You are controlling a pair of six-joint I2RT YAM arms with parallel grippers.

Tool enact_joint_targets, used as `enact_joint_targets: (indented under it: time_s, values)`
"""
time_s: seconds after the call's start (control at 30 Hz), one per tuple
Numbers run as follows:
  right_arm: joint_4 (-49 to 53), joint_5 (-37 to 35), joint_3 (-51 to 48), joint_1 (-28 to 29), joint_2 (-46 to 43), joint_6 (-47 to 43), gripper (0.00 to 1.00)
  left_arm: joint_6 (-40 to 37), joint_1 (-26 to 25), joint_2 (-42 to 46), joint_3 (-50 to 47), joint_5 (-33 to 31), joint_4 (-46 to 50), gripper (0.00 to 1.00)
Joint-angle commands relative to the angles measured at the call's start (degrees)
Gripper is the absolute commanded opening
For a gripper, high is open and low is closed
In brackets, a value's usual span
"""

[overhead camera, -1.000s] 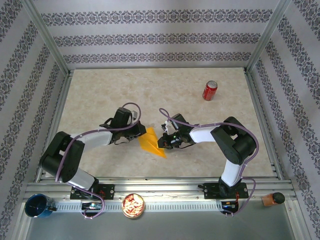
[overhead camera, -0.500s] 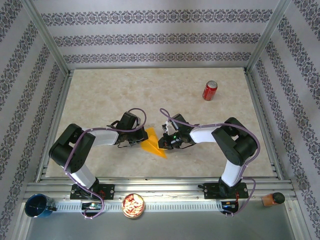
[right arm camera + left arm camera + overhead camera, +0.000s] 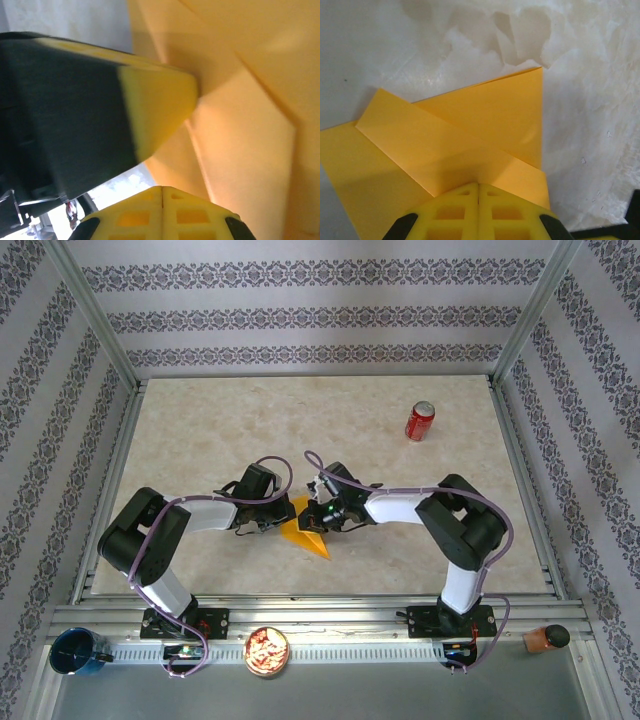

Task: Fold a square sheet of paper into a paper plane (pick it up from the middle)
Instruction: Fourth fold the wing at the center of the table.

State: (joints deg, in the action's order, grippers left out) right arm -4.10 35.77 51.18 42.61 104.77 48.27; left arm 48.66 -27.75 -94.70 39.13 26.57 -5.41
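Near rail first: a blue cup (image 3: 75, 652) at the left, a bowl of snacks (image 3: 267, 651) along from it, a small brown container (image 3: 545, 638) at the right. Onto the table (image 3: 180, 440) now, both arms bend in toward the middle, and there's the sheet of paper (image 3: 308, 538) (orange-yellow, creased into overlapping flaps) lying flat between them. Left gripper (image 3: 478, 192): fingers squeezed together, nothing between them, tips right on the folded layers. Right gripper (image 3: 161, 195): closed too, tips pinching the paper, with the left gripper's yellow finger just beside. Far back right, a red soda can (image 3: 420, 421) stands upright, well apart.
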Motion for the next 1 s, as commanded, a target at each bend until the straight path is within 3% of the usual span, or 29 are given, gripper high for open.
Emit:
enact_joint_targets:
  time_s: [0.0,0.23,0.97]
  values:
    - [0.28,-1.05,1.38,0.48,2.43,0.98,0.03,-0.58,-0.15,-0.22,-1.06,-1.7,2.06,0.03]
    - [0.51,-2.36,-5.3,0.25,1.75,0.77,0.05,-0.02,-0.08,-0.14,-2.34,-2.04,0.95,0.03]
    - [1.9,-1.03,-26.19,0.11,-17.11,-0.91,0.1,1.44,0.9,-0.41,-4.59,-2.21,-1.19,0.01]
